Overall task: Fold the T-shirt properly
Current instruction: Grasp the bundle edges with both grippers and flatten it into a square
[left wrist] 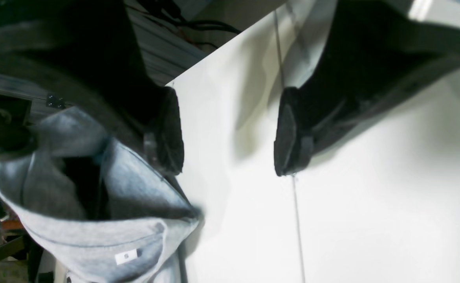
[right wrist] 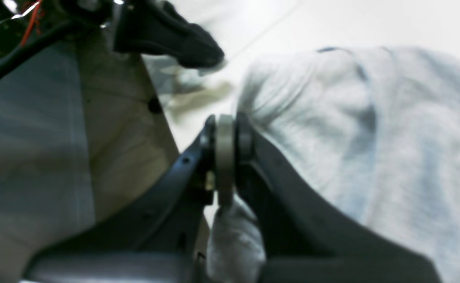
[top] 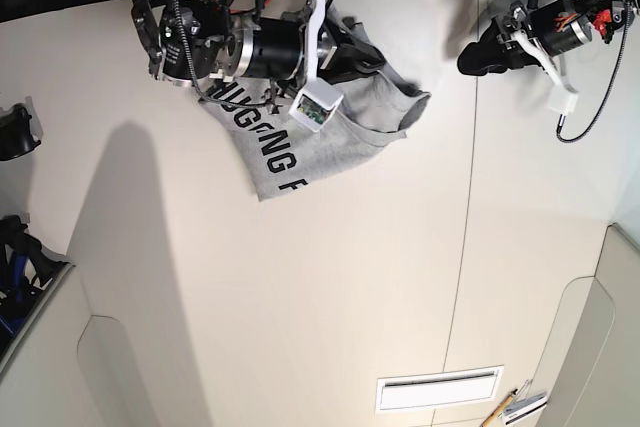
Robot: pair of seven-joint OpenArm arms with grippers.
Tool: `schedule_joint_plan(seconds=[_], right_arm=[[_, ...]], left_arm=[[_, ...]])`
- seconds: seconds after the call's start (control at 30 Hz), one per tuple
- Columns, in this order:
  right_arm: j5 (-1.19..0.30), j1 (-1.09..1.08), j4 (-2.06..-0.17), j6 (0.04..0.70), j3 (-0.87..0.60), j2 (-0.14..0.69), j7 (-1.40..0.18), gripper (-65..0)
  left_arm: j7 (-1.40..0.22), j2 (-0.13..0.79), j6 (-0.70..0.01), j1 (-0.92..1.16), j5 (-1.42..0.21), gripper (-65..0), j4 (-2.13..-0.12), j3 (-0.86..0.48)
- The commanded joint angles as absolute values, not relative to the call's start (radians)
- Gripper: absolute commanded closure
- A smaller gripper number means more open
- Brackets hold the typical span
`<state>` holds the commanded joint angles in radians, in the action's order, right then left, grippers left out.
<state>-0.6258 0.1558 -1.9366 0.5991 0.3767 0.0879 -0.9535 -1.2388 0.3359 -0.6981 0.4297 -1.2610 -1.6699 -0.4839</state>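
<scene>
Right tool (right wrist: 225,157): black fingers pinched tight on a fold of the heather-grey cotton T-shirt (top: 330,132) | T-shirt: bunched at the far edge of the white table (top: 300,287), black block lettering showing, one end lifted | Left tool (left wrist: 230,129): spread wide, empty, above bare table beside the shirt

The T-shirt (top: 300,142) is heather-grey cotton, crumpled in a loose heap on the white table near its far edge. Black block lettering faces up on the lower flap. A stitched hem and a small white label show in the left wrist view.
</scene>
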Motion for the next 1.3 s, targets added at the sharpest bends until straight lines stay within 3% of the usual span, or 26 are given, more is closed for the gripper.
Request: schedule_joint_plan(seconds=[0.1,0.2,0.27,0.5,0.53,0.67,0.7,0.8,0.83,0.87,1.03,1.13,1.3], right_arm=[[-0.551,0.156,-1.936,0.598,0.44,0.076,-0.952,-0.5],[-0.52,0.156,-1.936,0.588,0.465,0.077,-0.944,-27.7],[-0.523,0.155,-1.936,0.588,0.465,0.077,-0.941,-36.6],[-0.501,0.079,-1.937,0.585,0.396,0.076,-0.935,-36.4],[-0.488,0.056,-1.937,0.579,0.361,0.077,-0.928,-36.4],[-0.463,-0.023,-1.926,0.571,0.179,0.077,-0.901,-34.8],[-0.463,-0.038,-1.912,0.571,0.14,0.078,-0.891,-30.1],[-0.463,-0.078,-1.822,0.571,0.063,0.077,-0.862,-7.9],[-0.464,-0.095,-1.781,0.571,0.051,0.077,-0.855,-1.7],[-0.463,-0.116,-1.736,0.572,0.046,0.078,-0.847,0.0],[-0.485,-0.233,-1.498,0.573,0.06,0.076,-0.804,0.0],[-0.486,-0.292,-1.377,0.589,0.091,0.077,-0.804,0.0],[-0.486,-0.307,-1.313,0.591,0.113,0.077,-0.8,0.0]], left_arm=[[-1.239,0.336,-0.698,0.43,-1.261,-39.5,-1.67,-0.484],[-1.239,0.336,-0.698,0.43,-1.267,-39.5,-1.67,-0.484],[-1.24,0.336,-0.698,0.43,-1.284,-39.5,-1.67,-0.484],[-1.347,0.335,-0.698,0.431,-1.454,-39.4,-1.718,-0.539],[-1.361,0.335,-0.698,0.435,-1.467,-37.7,-1.75,-0.554],[-1.389,0.326,-0.698,0.45,-1.484,-20.0,-1.921,-0.555],[-1.389,0.323,-0.698,0.452,-1.484,-18.2,-1.957,-0.544],[-1.388,0.295,-0.698,0.451,-1.473,-17.7,-2.019,-0.488],[-1.382,0.285,-0.698,0.451,-1.454,-17.5,-2.022,-0.456],[-1.358,0.274,-0.698,0.451,-1.411,-17.5,-2.022,-0.416],[-1.226,0.224,-0.698,0.452,-1.145,-17.3,-2.022,-0.165],[-1.176,0.221,-0.698,0.452,-1.005,-11.4,-2.021,-0.023],[-1.096,0.221,-0.698,0.451,-0.824,-11.2,-1.97,0.096]])
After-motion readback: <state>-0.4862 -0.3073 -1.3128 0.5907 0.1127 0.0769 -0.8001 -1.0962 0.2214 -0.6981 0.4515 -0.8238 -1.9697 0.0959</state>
